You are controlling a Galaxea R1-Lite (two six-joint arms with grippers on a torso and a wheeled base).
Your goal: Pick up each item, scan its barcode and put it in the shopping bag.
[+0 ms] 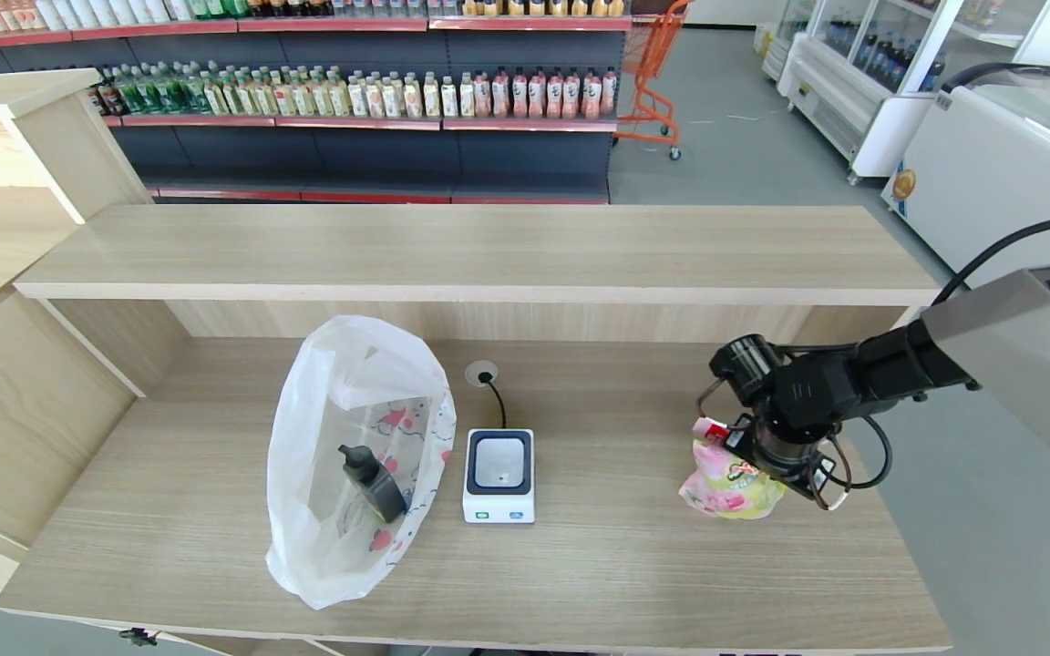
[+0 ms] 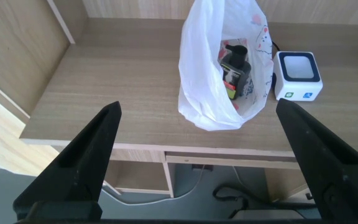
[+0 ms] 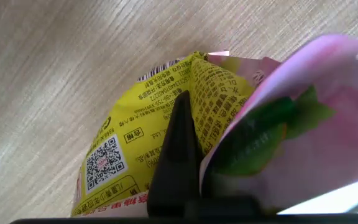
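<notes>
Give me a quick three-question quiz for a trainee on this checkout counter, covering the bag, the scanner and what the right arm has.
1. True or false: the shopping bag already holds a dark bottle.
2. What is the right gripper shut on? A) a tin can B) a pink and yellow pouch C) a milk carton
3. On which side of the scanner does the shopping bag lie, the robot's left or its right?
Key: 1 true; 2 B; 3 left.
</notes>
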